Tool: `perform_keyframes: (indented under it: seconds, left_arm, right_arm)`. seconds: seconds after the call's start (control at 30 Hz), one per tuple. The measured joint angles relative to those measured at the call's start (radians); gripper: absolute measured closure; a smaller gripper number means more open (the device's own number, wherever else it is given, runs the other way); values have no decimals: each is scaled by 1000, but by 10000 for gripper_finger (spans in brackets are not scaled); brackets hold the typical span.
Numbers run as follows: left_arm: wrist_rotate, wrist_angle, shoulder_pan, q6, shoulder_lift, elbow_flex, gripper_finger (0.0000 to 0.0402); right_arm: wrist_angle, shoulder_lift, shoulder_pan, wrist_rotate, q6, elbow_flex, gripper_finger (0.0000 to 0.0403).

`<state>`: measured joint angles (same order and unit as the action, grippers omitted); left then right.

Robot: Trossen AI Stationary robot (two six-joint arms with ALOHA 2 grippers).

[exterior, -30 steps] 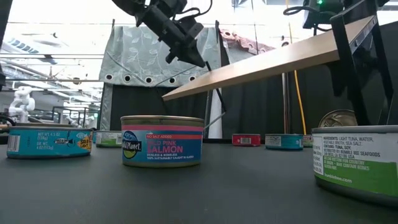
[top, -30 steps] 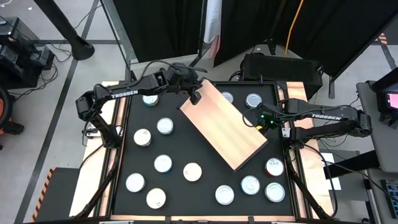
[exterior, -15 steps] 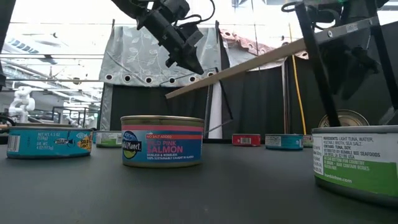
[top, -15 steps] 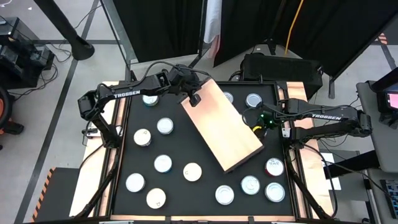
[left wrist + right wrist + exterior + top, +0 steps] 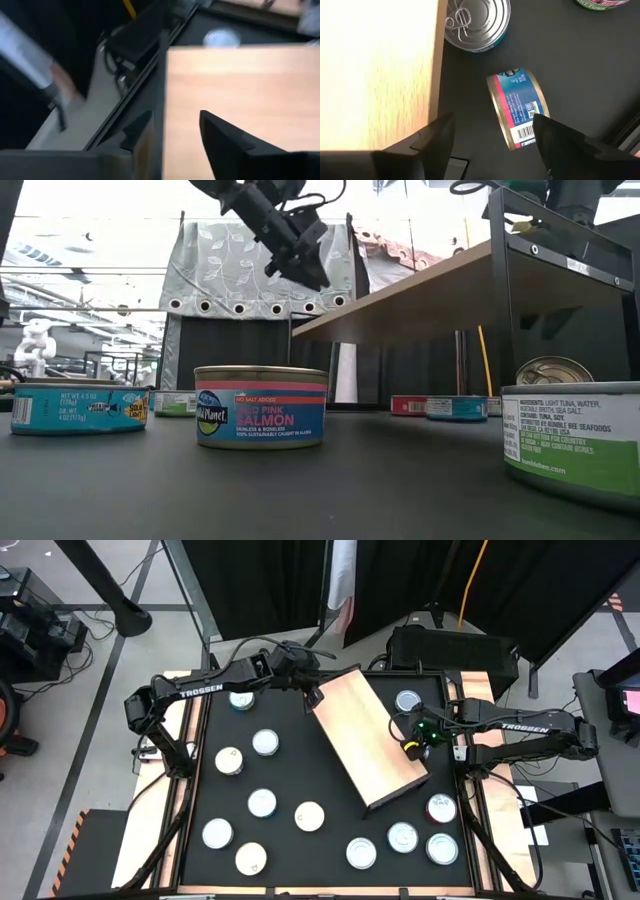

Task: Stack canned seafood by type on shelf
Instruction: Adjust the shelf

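The shelf [image 5: 370, 740], a pale wood board on dark legs [image 5: 503, 330], stands slantwise in the table's middle. My left gripper [image 5: 315, 696] is open at its far left corner [image 5: 162, 65], one finger [image 5: 222, 140] over the top and the other [image 5: 137, 131] beyond the edge. My right gripper [image 5: 492, 132] is open beside the shelf's right long edge [image 5: 438, 65], above a tin on its side [image 5: 517, 107]. Several tins of canned seafood stand around, such as a salmon tin [image 5: 262, 406] and a white-topped tin [image 5: 310, 816]. My left gripper straddles the shelf's far left corner, slanting down from the far left; I cannot tell whether a finger touches the board. My right gripper points down with one finger [image 5: 437, 137] at the shelf's right edge; whether it touches cannot be told.
Tins dot the black table to the left of the shelf [image 5: 229, 761] and along the near edge [image 5: 361, 853] [image 5: 441, 848]. Another stands at the far right [image 5: 407, 700]. A teal tin [image 5: 80, 408] and a tuna tin [image 5: 575, 440] sit near the front.
The shelf has turned about: its far end has swung toward the table's right edge, while its near end has hardly shifted. In the low view it has gone from tilted, with slanting legs, to upright legs. There my left gripper now shows above the board's far end.
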<state>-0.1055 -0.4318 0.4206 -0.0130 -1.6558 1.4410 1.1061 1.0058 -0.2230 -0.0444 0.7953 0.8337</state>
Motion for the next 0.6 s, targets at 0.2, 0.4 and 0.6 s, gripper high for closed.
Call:
perform_keyframes:
  seconds: [0.2, 0.4, 0.6]
  left_arm:
    - [11, -54, 38, -33, -50, 0, 227]
    - [63, -50, 57, -56, -109, 0, 232]
    - [37, -47, 57, -103, -112, -1, 314]
  right_arm:
    - [-1, 0, 0, -1, 2, 0, 145]
    - [-1, 0, 0, -1, 4, 0, 145]
    - [-5, 1, 0, -2, 9, 0, 145]
